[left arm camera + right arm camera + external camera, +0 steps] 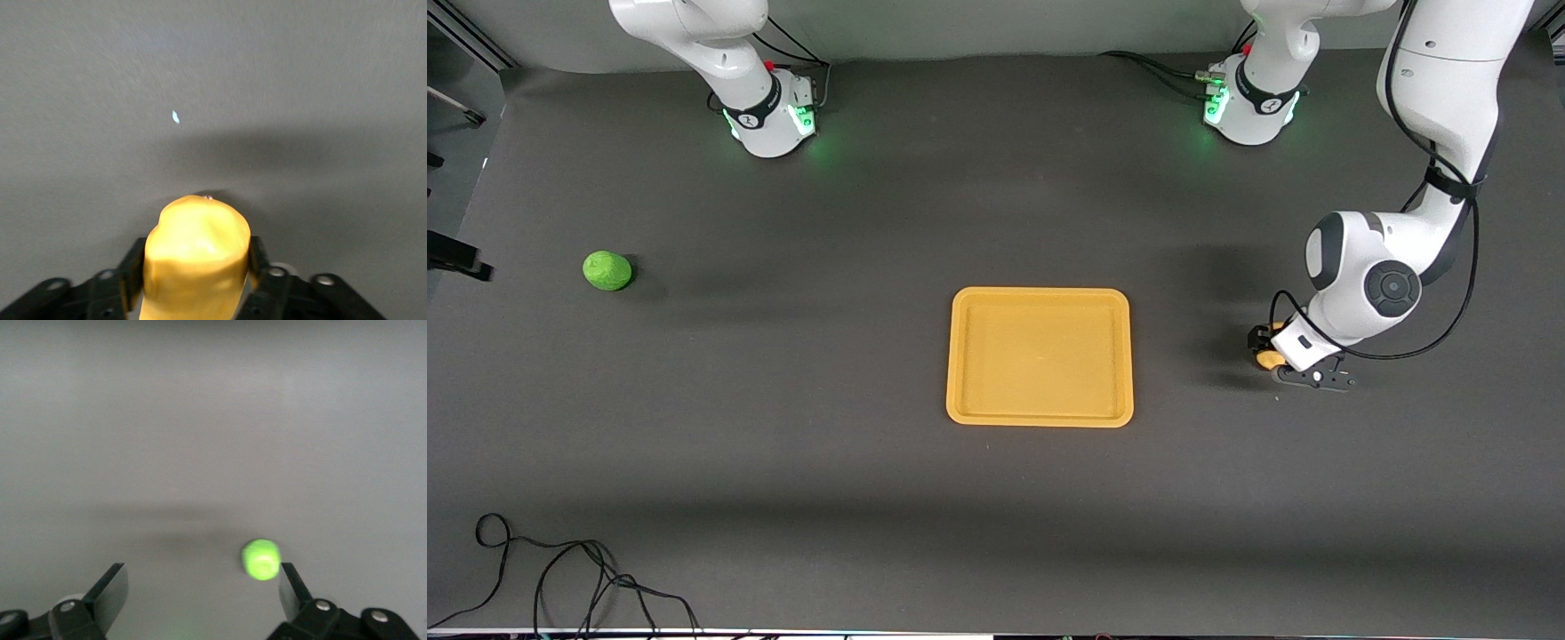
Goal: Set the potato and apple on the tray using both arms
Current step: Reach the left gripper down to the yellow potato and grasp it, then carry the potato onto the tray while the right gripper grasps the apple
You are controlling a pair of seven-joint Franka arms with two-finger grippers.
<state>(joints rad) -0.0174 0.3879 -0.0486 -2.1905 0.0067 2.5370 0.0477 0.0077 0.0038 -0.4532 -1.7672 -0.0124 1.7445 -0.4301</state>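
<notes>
The yellow-tan potato (pixel 1266 358) lies low at the table toward the left arm's end, beside the tray (pixel 1040 356). My left gripper (pixel 1268 352) is closing on it. In the left wrist view the potato (pixel 197 250) fills the gap of my left gripper (pixel 195 263), with a black finger on each side. The green apple (pixel 607 270) rests on the table toward the right arm's end. My right gripper (pixel 203 577) is open and empty high over the table, with the apple (pixel 261 559) small below it. The right gripper is at the left edge of the front view.
The two arm bases (pixel 769 120) (pixel 1249 107) stand along the table's edge farthest from the front camera. A loose black cable (pixel 560 578) lies near the front edge at the right arm's end. My right gripper sticks in at that end.
</notes>
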